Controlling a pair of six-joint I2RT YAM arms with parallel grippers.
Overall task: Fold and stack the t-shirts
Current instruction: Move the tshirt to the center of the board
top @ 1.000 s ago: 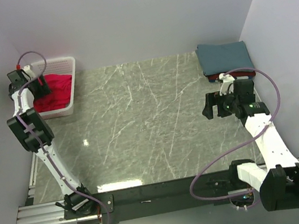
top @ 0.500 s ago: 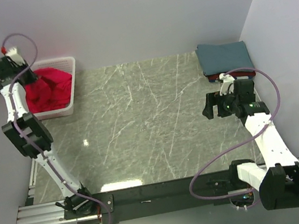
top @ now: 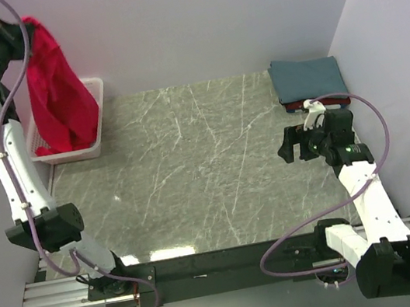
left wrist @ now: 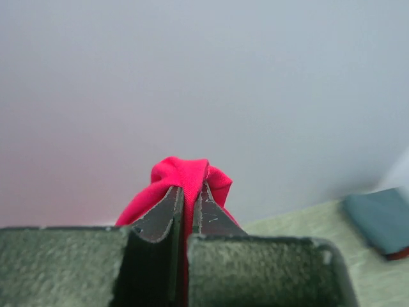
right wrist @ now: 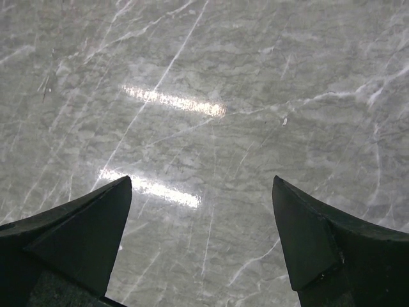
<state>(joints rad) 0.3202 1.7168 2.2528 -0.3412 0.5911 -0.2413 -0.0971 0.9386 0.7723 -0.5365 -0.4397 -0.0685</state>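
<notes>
Item 1 — clamping 1 bright red t-shirt (top: 61,91) in the left gripper (top: 17,29), high over the far-left corner of the tabletop (top: 209,176). Pressing 2 fingers (left wrist: 160,217) together on a bunched fold of the red cloth, with only a thin slit showing between them in the left wrist view. Hanging down from that pinch as 1 long drape, narrow at the top and widening toward the bottom. Overlapping the white lattice basket (top: 97,93) at its lower edge in the top view; touching the basket or hanging clear of it, not possible to tell.

Item 2 — lying folded at the far-right corner of the tabletop: 1 slate teal-blue t-shirt (top: 308,77), flat and roughly square. Resting directly on 1 darker red t-shirt (top: 334,103), showing only as a thin strip along the near edge of the teal one. Making a stack of at least 3, well apart from the basket. Also appearing small at the right edge of the left wrist view, past the red bunch.

Item 3 — hovering over bare marble on the near side of that stack: the right gripper (top: 285,145), pointing toward the left. Standing with fingers (right wrist: 83,236) wide apart, holding nothing, with only grey veined tabletop and 2 light reflections (right wrist: 172,101) showing between them in the right wrist view. Not touching the stack.
</notes>
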